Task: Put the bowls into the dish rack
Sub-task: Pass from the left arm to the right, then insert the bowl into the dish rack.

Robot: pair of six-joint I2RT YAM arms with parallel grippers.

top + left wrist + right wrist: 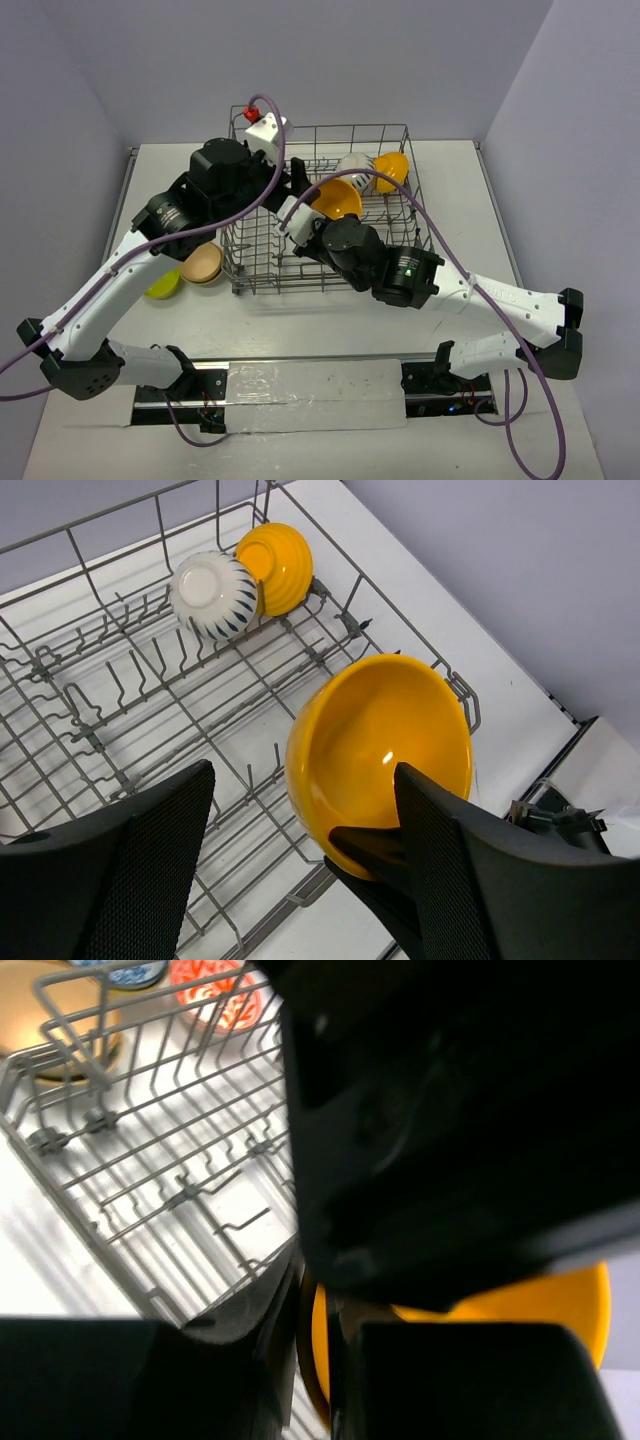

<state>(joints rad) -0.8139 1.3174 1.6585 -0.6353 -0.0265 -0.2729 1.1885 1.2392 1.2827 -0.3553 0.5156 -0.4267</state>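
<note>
– Left claw (302, 772), seen from its own camera: spread wide, one black finger on either side of the smooth orange-yellow bowl (385, 740). The finger on the left of that view is clear of it.
– So who has the bowl?
– That's the right claw (365, 842), pinched tight on the bowl's lower rim. The bowl hangs tilted above the tines of the big grey wire dish rack (150, 695), hollow side to the lens, glossy, with a spot of light inside.
– Anything loaded?
– Two in the far row, stood on edge and touching: a white bowl with dark stripes (212, 593) and a ribbed orange-yellow bowl (275, 565).
– And the right wrist camera?
– Mostly blocked by a black bulk close to the lens. Below it, the yellow rim sits between the right fingers. Beyond the rack's wall lie a tan bowl (55, 1030), a blue-patterned bowl (125, 970) and a red-and-white patterned bowl (215, 990).
– From above?
– Both arms meet over the rack's middle, where the held bowl is. Purple cable (262, 97) loops across the basket, and the left arm hides its far left corner. A lime-green bowl (163, 285) lies just beside the tan one on the pale table (560, 200), left of the rack.
</note>
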